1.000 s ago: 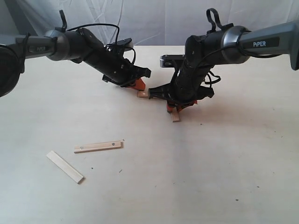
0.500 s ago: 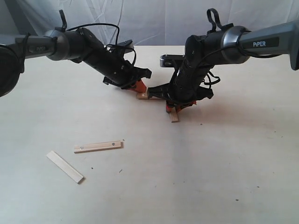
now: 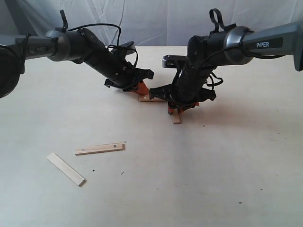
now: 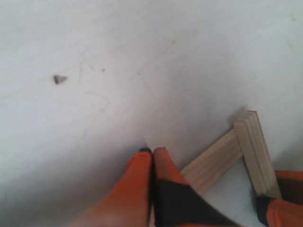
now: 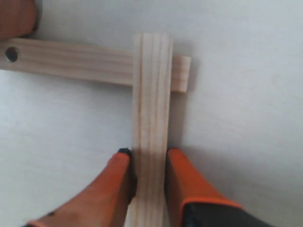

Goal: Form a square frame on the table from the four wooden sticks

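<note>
Pale table point(image 3: 227, 165) under a white backdrop point(image 3: 156, 23), with the first corner of the square coming together.

At the front left, a plain stick point(image 3: 66, 169) and a holed stick point(image 3: 100, 148) are lying near each other, well apart from both arms and unchanged from a second ago. Further right, the left gripper point(image 4: 152, 153) is pressing its fingers together on nothing, resting just beside the crosswise stick point(image 5: 71, 59). That stick is now lying flat; a second ago only its pale end was showing, higher up by the gripper. The right gripper point(image 5: 148, 153) is clamping the gripped stick point(image 5: 151, 94), which is lying across the crosswise one near its end, both ends poking out. One corner seems to be forming, so two sticks are waiting.
</note>
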`<act>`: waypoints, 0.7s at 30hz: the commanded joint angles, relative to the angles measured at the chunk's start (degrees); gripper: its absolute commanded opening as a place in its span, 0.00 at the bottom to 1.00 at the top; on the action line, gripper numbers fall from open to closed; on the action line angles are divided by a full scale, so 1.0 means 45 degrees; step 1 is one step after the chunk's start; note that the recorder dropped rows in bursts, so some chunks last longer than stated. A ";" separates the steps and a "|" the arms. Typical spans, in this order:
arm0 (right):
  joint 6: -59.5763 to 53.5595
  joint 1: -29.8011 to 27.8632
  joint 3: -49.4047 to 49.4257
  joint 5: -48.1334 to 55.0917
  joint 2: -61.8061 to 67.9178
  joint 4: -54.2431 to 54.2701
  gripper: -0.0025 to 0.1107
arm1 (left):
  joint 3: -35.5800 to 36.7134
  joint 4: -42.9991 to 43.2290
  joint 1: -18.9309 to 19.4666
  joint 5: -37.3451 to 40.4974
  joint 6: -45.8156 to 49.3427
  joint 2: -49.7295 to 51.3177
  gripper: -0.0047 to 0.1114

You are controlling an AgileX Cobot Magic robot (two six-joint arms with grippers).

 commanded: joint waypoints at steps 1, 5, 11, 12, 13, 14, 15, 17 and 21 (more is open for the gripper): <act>0.0115 -0.0010 0.0011 0.0018 -0.0004 0.0069 0.46 | -0.0034 0.0197 0.0321 0.0272 -0.0116 -0.0242 0.04; 0.0363 -0.0033 0.0011 0.0193 -0.0766 0.0042 0.42 | -0.0034 0.0197 0.1065 0.0674 -0.0116 -0.0908 0.04; -0.1552 0.0146 0.0011 0.0913 -0.2492 0.0162 0.34 | -0.0034 0.0115 0.2926 0.2165 -0.0217 -0.2162 0.04; -0.2259 0.0300 0.0011 0.1163 -0.2633 0.0340 0.34 | -0.0034 0.0115 0.3272 0.2494 -0.0327 -0.2373 0.04; -0.3005 0.0519 0.0011 0.1430 -0.2695 0.0510 0.34 | -0.0034 0.0115 0.3593 0.2794 -0.0413 -0.2538 0.04; -0.3750 0.0774 0.0011 0.1648 -0.2725 0.0778 0.34 | -0.0034 0.0222 0.3893 0.3067 -0.0413 -0.2737 0.04; -0.4528 0.1077 0.0011 0.1775 -0.2725 0.1103 0.34 | 0.0018 0.0285 0.4157 0.3276 -0.0445 -0.2939 0.04; -0.5814 0.1707 0.0011 0.1736 -0.2550 0.1712 0.34 | 0.0327 0.0318 0.4567 0.3349 -0.0445 -0.3409 0.04; -0.6744 0.2950 -0.0658 0.1867 -0.1881 0.2054 0.34 | 0.1615 0.0592 0.5199 0.2990 -0.0394 -0.4686 0.04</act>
